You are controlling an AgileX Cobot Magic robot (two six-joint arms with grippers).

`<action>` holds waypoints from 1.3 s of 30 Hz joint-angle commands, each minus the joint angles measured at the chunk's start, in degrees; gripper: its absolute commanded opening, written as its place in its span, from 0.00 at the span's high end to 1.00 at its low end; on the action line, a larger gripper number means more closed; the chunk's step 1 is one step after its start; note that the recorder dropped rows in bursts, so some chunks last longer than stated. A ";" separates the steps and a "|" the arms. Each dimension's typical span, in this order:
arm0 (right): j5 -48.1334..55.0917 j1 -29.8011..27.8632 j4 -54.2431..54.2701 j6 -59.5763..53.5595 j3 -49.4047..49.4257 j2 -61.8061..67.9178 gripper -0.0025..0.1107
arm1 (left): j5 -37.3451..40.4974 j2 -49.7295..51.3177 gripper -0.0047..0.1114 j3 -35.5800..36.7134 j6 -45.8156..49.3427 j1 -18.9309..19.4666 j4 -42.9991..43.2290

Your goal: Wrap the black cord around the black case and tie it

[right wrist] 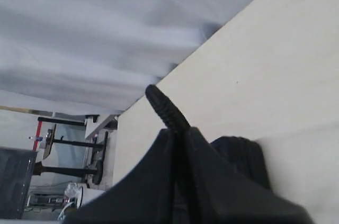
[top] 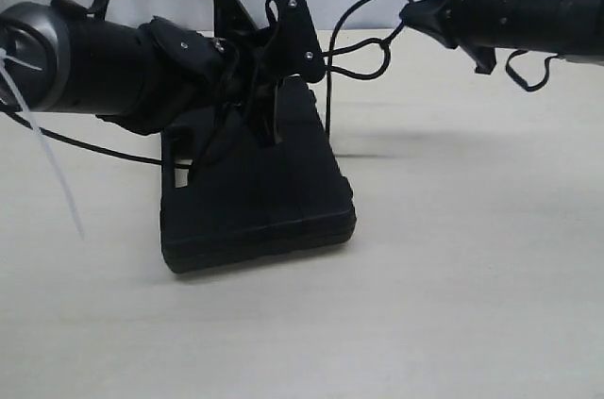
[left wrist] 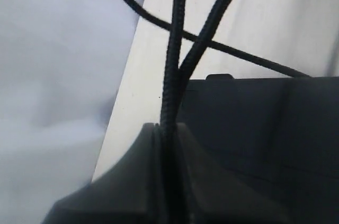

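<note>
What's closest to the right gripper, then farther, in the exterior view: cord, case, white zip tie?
1. black cord, pinched in the right gripper.
2. black case, below, toward the left.
3. white zip tie, far left.

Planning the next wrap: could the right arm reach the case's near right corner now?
Probably yes for the path: bare table lies between the right pincer and the black case. But that pincer is shut on the black cord, so it cannot grasp.
</note>
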 commanded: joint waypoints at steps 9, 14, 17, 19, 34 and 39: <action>4.21 -6.12 -7.32 5.09 -2.03 -0.12 0.94 | -10.73 -0.53 0.96 -0.03 0.08 -6.69 17.93; 4.77 -6.64 -8.30 5.09 -2.03 -0.12 0.94 | -10.56 -0.53 0.96 -0.03 0.08 -7.08 24.25; 7.26 -6.64 -8.44 6.28 -2.03 0.53 0.94 | -11.04 -0.53 0.96 -0.03 0.08 -7.08 28.35; 8.91 -6.64 -9.09 7.53 -2.03 1.04 0.94 | -11.29 -0.53 0.96 -0.03 0.08 -7.08 32.34; 19.53 -6.78 -24.04 15.67 -7.10 1.86 0.94 | -15.48 3.13 0.96 -0.03 6.53 -6.93 44.91; 20.06 -6.78 -34.62 21.23 -10.87 1.86 0.94 | -17.58 3.22 0.96 -0.03 6.98 -6.93 45.61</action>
